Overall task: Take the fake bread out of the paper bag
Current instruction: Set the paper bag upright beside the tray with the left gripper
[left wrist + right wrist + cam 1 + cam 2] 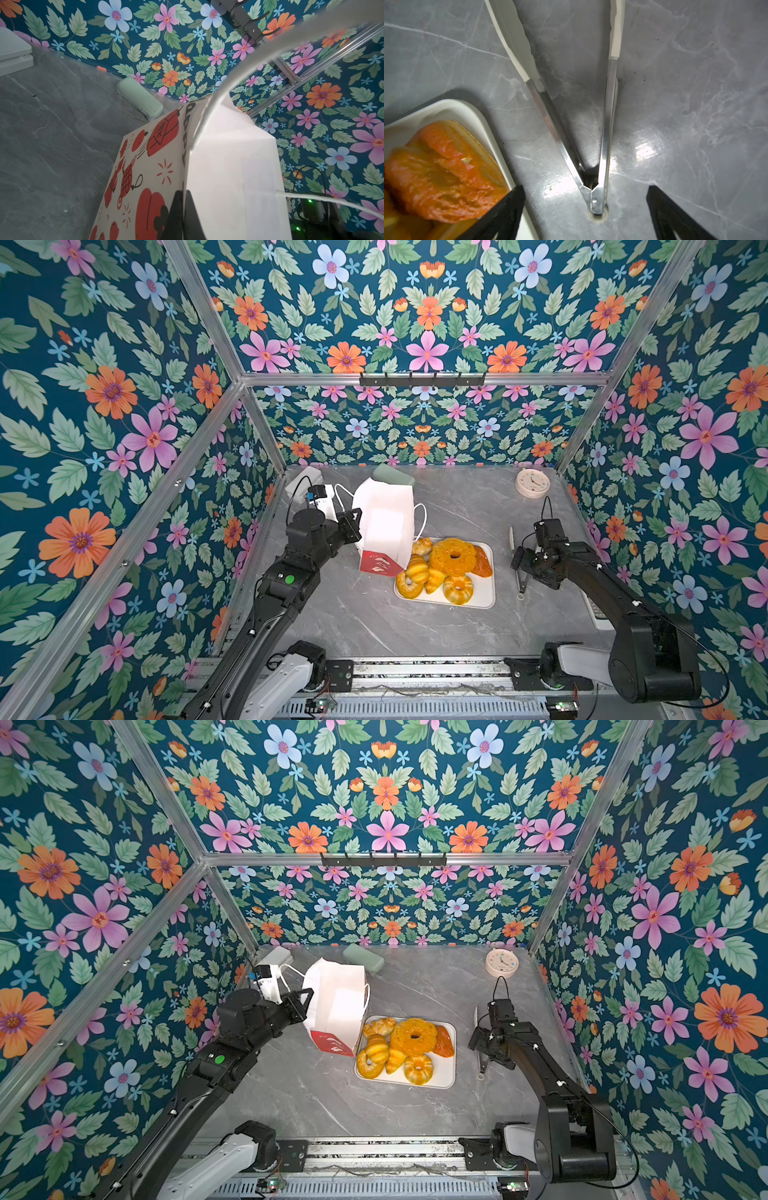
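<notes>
The white paper bag point(384, 522) point(336, 998) with red prints point(228, 166) stands tilted beside the tray, its red base on the table. My left gripper point(354, 522) point(302, 1000) point(184, 194) is shut on the bag's side edge near the top. The fake bread point(453, 556) point(413, 1036) point(442, 166), one large ring with smaller rings, rolls and a croissant, lies on the white tray point(484, 599) point(448, 1078) point(467, 108). My right gripper point(521, 568) point(482, 1048) point(584, 189) hangs open right of the tray, above metal tongs point(608, 104). The bag's white inside shows.
The tongs point(519, 585) lie spread on the grey table. A pink clock point(532, 483) stands at the back right, a pale green case point(392, 475) behind the bag, and a white box point(305, 481) at the back left. Floral walls enclose the table.
</notes>
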Available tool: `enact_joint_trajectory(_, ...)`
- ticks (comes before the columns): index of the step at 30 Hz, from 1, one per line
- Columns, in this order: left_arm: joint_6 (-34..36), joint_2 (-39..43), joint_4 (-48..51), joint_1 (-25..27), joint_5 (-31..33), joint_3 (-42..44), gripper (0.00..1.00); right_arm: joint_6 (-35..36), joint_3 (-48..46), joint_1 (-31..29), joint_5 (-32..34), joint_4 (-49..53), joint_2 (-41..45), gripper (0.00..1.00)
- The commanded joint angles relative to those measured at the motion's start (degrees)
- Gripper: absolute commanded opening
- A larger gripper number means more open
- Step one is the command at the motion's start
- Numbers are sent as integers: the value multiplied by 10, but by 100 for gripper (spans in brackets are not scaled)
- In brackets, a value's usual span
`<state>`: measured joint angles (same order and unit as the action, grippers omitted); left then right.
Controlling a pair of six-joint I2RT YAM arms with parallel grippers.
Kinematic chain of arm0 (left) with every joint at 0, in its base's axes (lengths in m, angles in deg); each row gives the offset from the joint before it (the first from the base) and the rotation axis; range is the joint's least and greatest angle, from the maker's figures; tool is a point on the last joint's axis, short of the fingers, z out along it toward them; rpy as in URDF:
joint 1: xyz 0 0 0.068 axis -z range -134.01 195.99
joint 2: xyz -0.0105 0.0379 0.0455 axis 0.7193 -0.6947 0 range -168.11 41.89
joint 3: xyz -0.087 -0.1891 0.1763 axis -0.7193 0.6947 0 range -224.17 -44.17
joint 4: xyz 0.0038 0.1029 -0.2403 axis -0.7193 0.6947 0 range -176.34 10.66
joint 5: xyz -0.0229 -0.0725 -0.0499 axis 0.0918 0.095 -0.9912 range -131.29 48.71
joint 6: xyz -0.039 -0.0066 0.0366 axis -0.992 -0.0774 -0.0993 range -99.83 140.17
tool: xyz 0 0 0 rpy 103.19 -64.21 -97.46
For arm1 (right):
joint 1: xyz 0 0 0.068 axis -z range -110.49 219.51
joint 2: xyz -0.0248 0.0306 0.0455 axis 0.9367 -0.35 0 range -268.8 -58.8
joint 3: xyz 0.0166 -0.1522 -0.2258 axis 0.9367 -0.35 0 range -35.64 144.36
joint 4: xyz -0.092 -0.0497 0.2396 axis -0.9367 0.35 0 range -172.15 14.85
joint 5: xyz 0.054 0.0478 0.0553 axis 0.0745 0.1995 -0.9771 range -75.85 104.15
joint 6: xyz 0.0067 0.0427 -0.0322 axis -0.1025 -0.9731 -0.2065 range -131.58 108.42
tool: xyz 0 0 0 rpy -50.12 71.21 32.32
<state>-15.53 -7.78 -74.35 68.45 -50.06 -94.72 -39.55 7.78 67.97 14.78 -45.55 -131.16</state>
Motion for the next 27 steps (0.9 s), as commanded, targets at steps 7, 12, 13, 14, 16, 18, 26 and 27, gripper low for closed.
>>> enact_joint_trajectory(7, 43, -15, 1, -4, 52, -3, 0, 6, 1, 0, -6, -3, -4, 93)
enact_joint_trajectory(12, 55, -24, 7, -13, 68, -4, 0, 7, -1, -1, -11, -4, -3, 93)
enact_joint_trajectory(13, 57, -25, 10, -15, 74, -5, 0, 7, -2, 0, -12, -4, -3, 93)
enact_joint_trajectory(14, 61, -27, 14, -17, 82, -8, 2, 7, -2, 0, -13, -5, -3, 93)
enact_joint_trajectory(16, 65, -28, 20, -20, 93, -13, 10, 8, -3, -1, -13, -5, -2, 93)
enact_joint_trajectory(18, 67, -30, 23, -24, 100, -19, 17, 8, -3, 0, -16, -6, -2, 93)
enact_joint_trajectory(26, 75, -50, 47, -39, 108, -47, 47, 9, -4, 0, -19, -9, 2, 93)
enact_joint_trajectory(27, 75, -50, 49, -39, 110, -47, 49, 9, -5, 0, -19, -9, 2, 93)
